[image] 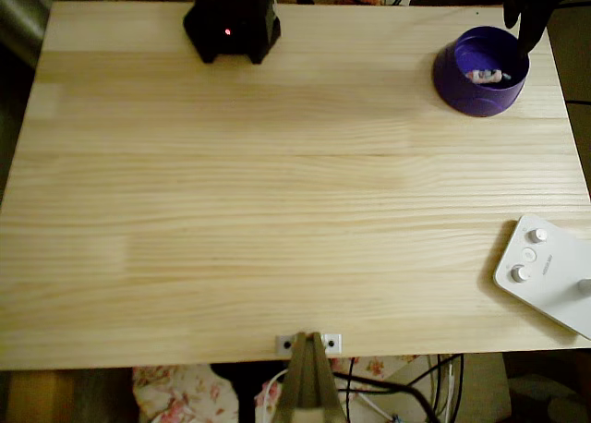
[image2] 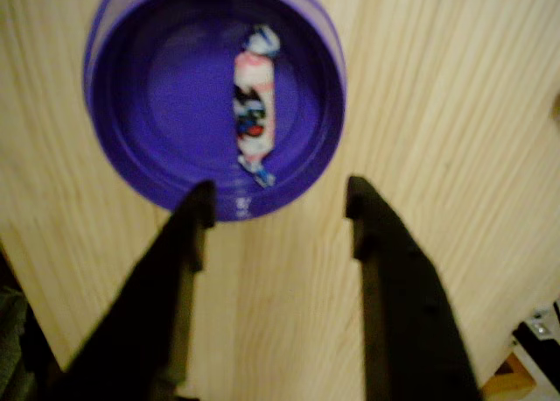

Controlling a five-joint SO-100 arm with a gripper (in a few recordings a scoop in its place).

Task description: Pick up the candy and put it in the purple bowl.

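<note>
Clearly, we saw the candy (image2: 254, 103) lying inside the purple bowl (image2: 131, 169) at the upper right of the overhead frame, its pinkish-white wrapper marked with dark and red print, both ends twisted. Our hand (image2: 278, 200) hung partly open and empty just above the bowl's near rim, above the tabletop (image: 277, 183).

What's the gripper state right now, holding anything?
Gripper: open, holding nothing; its fingers hang spread above the near rim of the purple bowl. The candy lies inside the bowl.
</note>
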